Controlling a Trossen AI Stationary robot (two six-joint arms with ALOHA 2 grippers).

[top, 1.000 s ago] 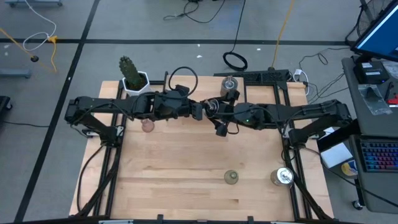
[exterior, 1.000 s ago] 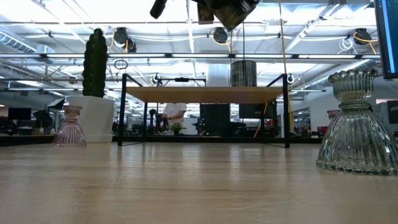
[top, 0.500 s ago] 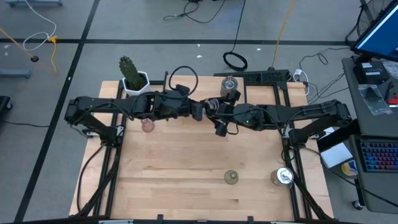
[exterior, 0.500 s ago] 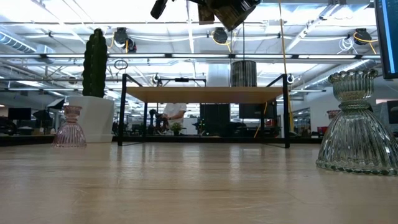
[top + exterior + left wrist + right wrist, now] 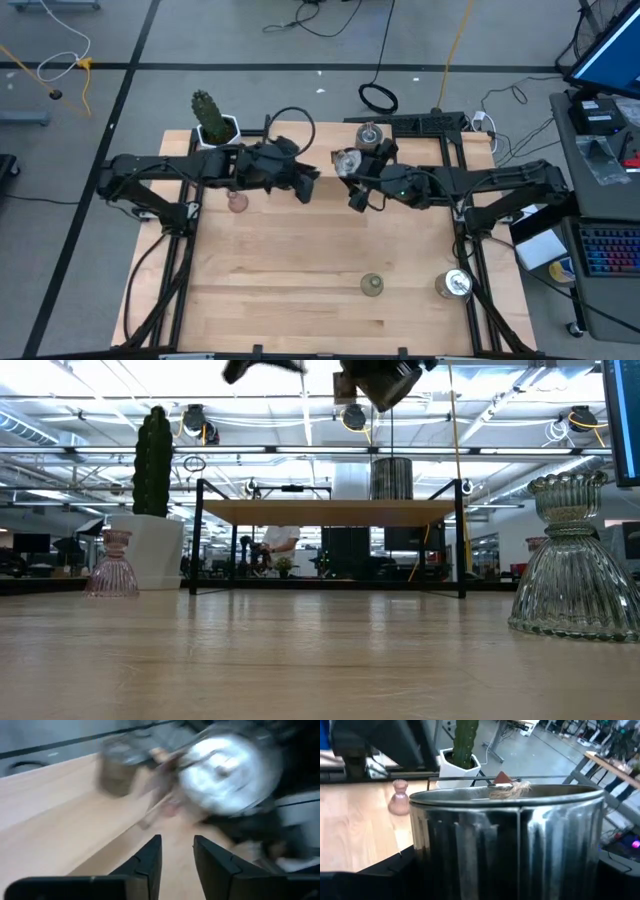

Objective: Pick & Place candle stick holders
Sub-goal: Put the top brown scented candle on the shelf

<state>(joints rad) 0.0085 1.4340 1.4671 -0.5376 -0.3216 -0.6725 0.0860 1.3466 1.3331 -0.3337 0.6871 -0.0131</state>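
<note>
Backing off, the left gripper (image 5: 311,186) is parting its jaws; the right gripper (image 5: 350,170) is clamping the silvery holder (image 5: 347,162) upright between its jaws.

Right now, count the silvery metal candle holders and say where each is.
3. The held holder is in the right hand, above the table's back middle. The back holder stands at the far edge. The front holder stands near the front right corner. Others may be hidden.
</note>
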